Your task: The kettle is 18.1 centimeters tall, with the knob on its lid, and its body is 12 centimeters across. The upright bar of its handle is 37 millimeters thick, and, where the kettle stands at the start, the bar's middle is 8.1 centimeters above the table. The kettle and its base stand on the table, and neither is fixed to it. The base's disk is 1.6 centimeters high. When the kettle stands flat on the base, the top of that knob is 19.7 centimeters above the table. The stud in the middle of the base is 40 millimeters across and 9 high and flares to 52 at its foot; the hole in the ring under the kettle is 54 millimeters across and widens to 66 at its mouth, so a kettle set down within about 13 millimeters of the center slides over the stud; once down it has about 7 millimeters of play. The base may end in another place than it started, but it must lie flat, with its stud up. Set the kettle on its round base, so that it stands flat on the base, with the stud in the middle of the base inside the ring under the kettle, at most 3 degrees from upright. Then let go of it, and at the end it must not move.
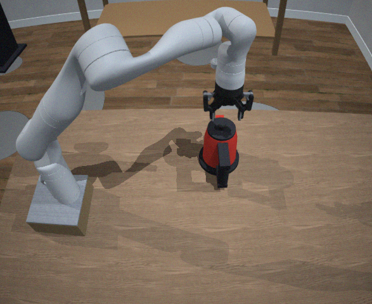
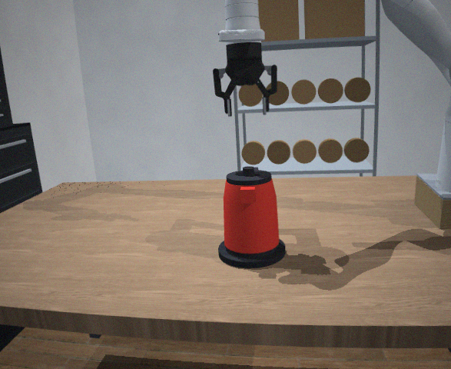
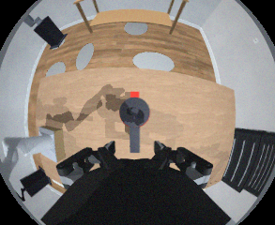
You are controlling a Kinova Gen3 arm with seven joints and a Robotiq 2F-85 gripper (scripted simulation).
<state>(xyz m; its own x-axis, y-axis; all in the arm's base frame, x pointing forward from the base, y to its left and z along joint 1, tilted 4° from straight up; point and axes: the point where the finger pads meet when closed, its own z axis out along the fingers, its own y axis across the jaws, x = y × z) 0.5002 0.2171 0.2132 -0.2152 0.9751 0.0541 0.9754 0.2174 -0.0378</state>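
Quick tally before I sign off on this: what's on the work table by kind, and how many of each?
Kettle, red, standing on the base: 1
Round base, black: 1
Arm pedestal, grey: 1
Gripper, open, above the kettle and holding nothing: 1
Total: 4

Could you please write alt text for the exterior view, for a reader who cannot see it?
A red kettle stands upright on its round black base on a wooden table. The open, empty gripper hangs well above it, with a shelf rack behind.
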